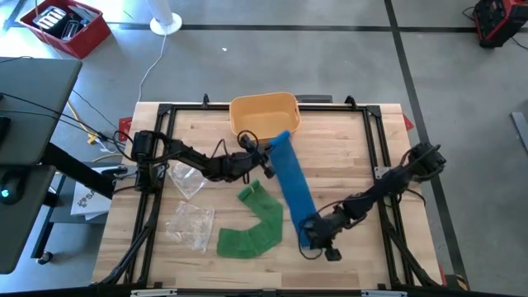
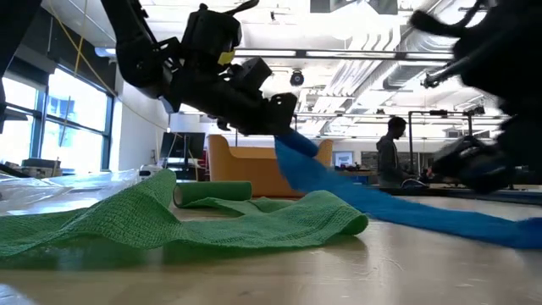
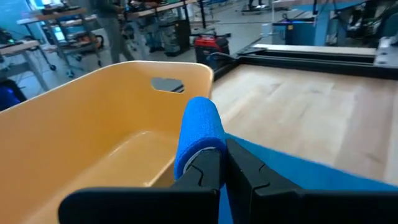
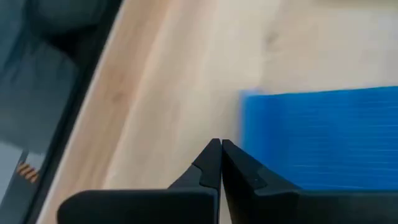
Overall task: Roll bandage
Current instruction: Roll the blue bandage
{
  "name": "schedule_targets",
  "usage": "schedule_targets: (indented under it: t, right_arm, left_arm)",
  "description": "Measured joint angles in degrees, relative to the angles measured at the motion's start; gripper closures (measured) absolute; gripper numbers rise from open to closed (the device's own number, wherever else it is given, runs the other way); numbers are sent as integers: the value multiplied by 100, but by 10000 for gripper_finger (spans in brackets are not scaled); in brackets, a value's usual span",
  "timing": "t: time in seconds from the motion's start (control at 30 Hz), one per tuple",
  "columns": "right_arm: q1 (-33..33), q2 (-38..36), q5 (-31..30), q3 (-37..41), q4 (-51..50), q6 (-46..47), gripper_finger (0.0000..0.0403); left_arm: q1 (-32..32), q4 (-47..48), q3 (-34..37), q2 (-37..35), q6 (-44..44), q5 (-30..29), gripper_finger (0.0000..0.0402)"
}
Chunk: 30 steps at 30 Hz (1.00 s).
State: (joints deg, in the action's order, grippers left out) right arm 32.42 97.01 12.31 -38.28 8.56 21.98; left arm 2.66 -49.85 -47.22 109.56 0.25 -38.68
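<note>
While pinched at its rolled end by the left tool (image 3: 222, 163), blue bandage (image 1: 290, 183) runs diagonally across worktop (image 1: 355, 157) from beside yellow basket (image 1: 264, 111) toward near edge. Left tool fingers clamped on that rolled end, lifted off the wood. Right tool (image 4: 220, 152) at the strip's free end, fingers together, nothing between them. Green bandage (image 1: 256, 231) lying loose alongside, part-rolled. Clear plastic bags (image 1: 190, 223) at left.

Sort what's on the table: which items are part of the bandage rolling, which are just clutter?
In play: blue bandage, left gripper shut on its rolled end, right gripper shut by its loose end.
Lying about: green bandage, yellow bin, plastic bags.
</note>
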Motion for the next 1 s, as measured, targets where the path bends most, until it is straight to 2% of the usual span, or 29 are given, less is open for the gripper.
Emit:
schedule_targets:
  t: [0.17,0.23,0.3,0.43,0.5,0.6,0.77,0.9,1.0]
  right_arm:
    - [262,-146,125,0,-17,-37,402]
    - [293,-340,-35,0,-41,-6,403]
    - [292,-549,-568,0,-221,-43,403]
    - [117,-865,-2100,-2,-840,-13,403]
    - [-42,-854,-2469,5,-1091,146,403]
    - [-198,-650,-2141,94,-990,107,403]
    - [96,-273,-1281,148,-656,-152,403]
    - [362,-368,-1294,127,-760,-58,403]
    - [441,-743,-1629,29,-942,3,403]
  left_arm:
    - [101,0,0,0,3,-21,401]
    - [109,-2,0,0,3,-13,401]
    - [108,-12,2,0,3,64,401]
    - [78,-17,2,0,3,117,401]
    - [63,-19,2,0,3,119,401]
    - [60,-22,2,0,3,127,401]
    - [63,-21,2,-2,3,125,401]
    - [63,-42,2,-2,55,124,401]
    - [22,-231,3,-8,230,158,401]
